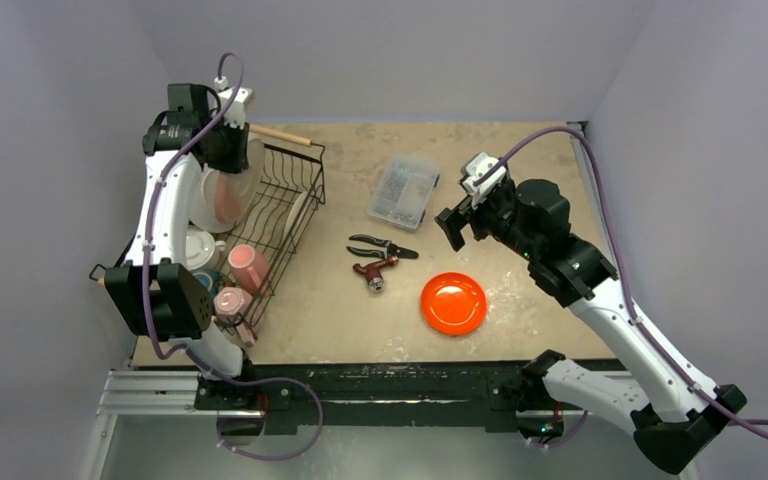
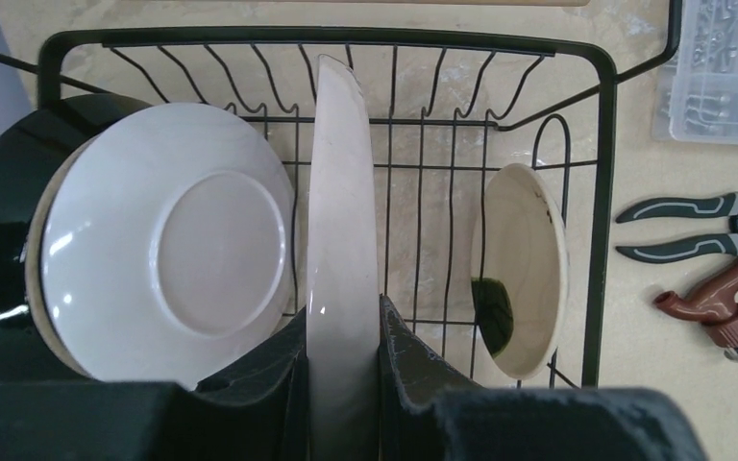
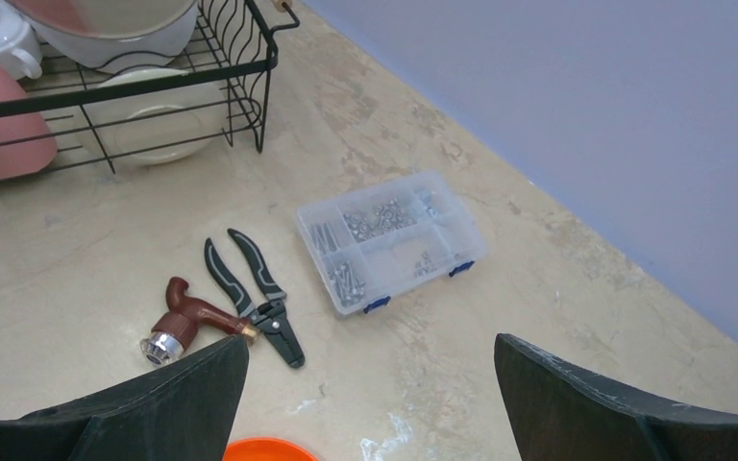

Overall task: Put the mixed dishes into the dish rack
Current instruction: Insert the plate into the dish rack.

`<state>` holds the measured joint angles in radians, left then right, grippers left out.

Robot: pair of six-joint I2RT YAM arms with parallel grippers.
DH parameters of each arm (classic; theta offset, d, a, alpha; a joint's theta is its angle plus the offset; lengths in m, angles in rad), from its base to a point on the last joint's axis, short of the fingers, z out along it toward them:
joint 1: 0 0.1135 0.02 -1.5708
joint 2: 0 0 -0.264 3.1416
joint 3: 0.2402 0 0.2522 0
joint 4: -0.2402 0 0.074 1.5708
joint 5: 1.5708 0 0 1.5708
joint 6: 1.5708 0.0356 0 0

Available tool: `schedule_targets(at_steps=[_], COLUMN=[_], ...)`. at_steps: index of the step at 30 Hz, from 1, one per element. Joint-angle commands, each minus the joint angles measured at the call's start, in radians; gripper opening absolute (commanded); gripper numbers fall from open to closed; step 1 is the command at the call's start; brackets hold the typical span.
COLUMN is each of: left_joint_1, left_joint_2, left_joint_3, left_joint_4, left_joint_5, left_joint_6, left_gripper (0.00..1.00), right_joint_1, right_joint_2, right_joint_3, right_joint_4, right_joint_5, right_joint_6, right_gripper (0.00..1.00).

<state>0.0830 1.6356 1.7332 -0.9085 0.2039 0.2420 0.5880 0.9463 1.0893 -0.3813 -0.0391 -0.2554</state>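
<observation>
Now we pinch the cream plate (image 2: 341, 173) on edge in the left gripper (image 2: 343, 351), above the dish rack (image 2: 346, 36), between a white bowl (image 2: 168, 240) leaning on one side and a small saucer (image 2: 519, 259) on the other. We should lower it straight and upright so its rim seats between two ribs, clear of both neighbours. Our right gripper (image 3: 370, 403) hangs spread wide over the table (image 3: 557, 288), with the orange plate (image 1: 453, 302) lying near it.

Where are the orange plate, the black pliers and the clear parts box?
orange plate (image 1: 453, 303), top view, centre of its face
black pliers (image 3: 269, 313), right wrist view, at the pivot
clear parts box (image 3: 389, 240), right wrist view, middle of lid
</observation>
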Motion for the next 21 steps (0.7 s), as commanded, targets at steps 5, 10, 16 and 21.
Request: schedule_targets(at_steps=[5, 10, 16, 21], left_joint_1=[0.020, 0.027, 0.032, 0.036], left_joint_2=[0.040, 0.049, 0.049, 0.068], left_joint_3=[-0.015, -0.036, -0.074, -0.080], left_joint_4=[0.108, 0.114, 0.150, 0.151], left_joint_5=[0.103, 0.101, 0.094, 0.086], left_joint_6=[-0.003, 0.027, 0.025, 0.029], left_gripper=[0.00, 0.00, 0.00, 0.00], right_joint_1=[-0.006, -0.006, -0.008, -0.007], right_joint_2=[0.053, 0.070, 0.086, 0.098], right_joint_3=[0.048, 0.064, 0.085, 0.098], right_joint_4=[0.021, 0.014, 0.004, -0.002], right_joint_5=[-0.001, -0.001, 0.001, -0.001], right_joint_6=[-0.006, -0.003, -0.005, -0.004], right_gripper=[0.99, 0.99, 0.99, 0.99])
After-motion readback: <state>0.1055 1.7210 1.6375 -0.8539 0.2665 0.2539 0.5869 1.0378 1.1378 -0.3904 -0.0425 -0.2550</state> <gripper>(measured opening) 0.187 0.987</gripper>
